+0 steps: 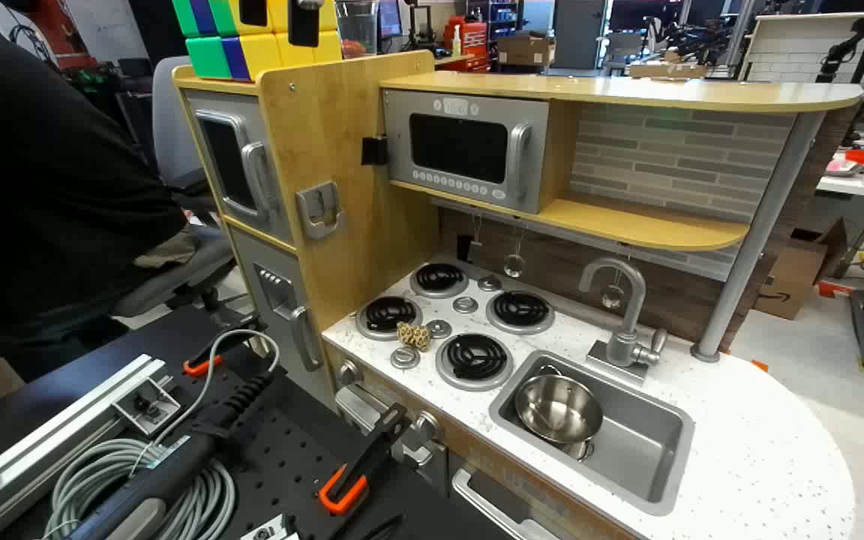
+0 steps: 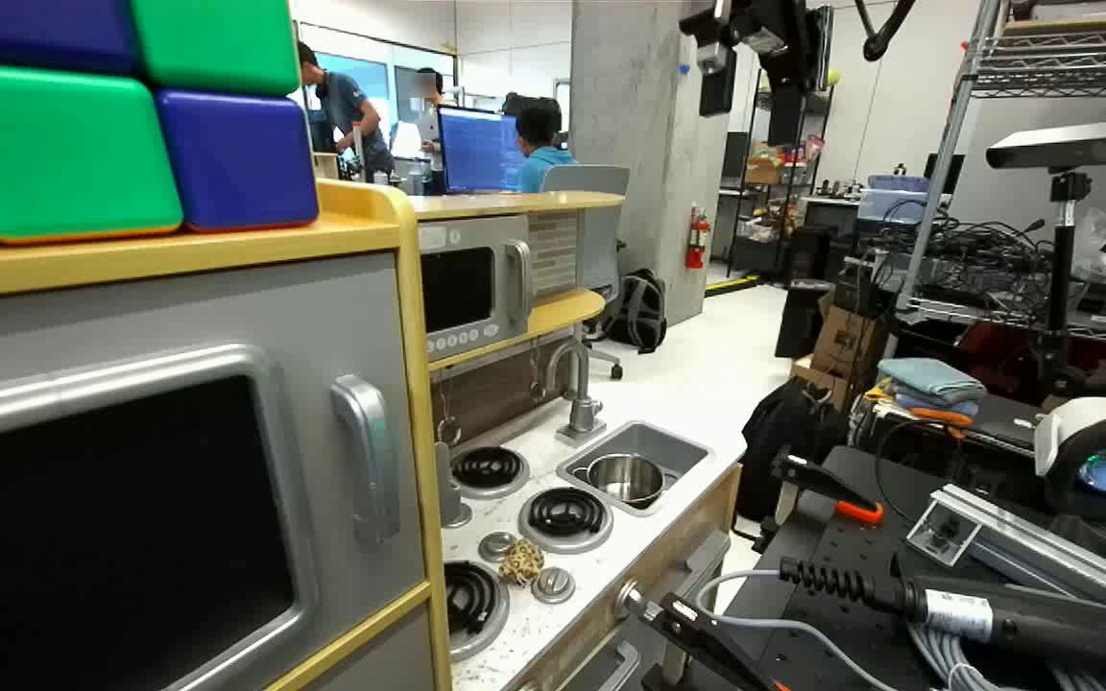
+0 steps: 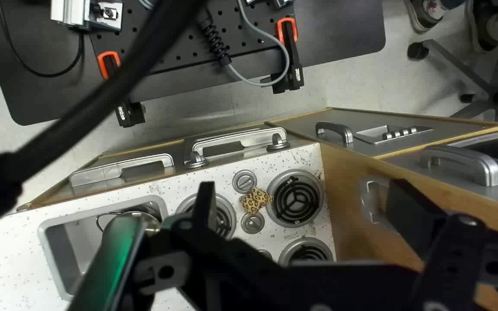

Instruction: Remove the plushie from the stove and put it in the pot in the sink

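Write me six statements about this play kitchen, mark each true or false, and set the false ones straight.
1. The leopard-print plushie lies on the stove. True.
2. The plushie is being gripped. False: the gripper is open and apart from it.
3. The pot sits in the sink. True.
4. The pot is covered. False: its top is open, showing the shiny inside.
5. The faucet stands beside the sink. True.
6. The plushie touches the pot. False: they are apart, with a burner between them.
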`<state>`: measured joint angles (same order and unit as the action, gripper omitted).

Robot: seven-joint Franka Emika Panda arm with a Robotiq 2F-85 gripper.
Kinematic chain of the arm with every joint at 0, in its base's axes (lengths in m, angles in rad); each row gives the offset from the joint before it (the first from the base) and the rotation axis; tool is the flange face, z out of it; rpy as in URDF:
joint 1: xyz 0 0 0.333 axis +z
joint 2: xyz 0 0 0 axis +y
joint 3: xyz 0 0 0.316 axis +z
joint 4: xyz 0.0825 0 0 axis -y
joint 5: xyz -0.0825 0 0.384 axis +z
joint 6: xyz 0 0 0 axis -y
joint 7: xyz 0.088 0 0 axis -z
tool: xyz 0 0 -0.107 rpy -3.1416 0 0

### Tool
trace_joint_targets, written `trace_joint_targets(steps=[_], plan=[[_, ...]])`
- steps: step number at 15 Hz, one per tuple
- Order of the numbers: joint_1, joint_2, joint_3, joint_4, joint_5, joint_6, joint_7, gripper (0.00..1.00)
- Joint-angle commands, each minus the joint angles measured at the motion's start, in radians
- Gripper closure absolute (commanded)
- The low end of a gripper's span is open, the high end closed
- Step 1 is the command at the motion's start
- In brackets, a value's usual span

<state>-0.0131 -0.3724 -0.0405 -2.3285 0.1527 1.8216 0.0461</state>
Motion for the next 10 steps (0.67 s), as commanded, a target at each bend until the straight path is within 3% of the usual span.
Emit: trace_joint_targets(steps=[1,6,10], plan=[[-0.006,0.000,0.005,0.002,0.001,-0.001,-0.002,0.00],[-0.006,0.000,0.005,0.003,0.001,-0.001,-0.002,0.00],[-0.008,0.027,0.026,-0.037,0.020,0.161,0.074,0.00]])
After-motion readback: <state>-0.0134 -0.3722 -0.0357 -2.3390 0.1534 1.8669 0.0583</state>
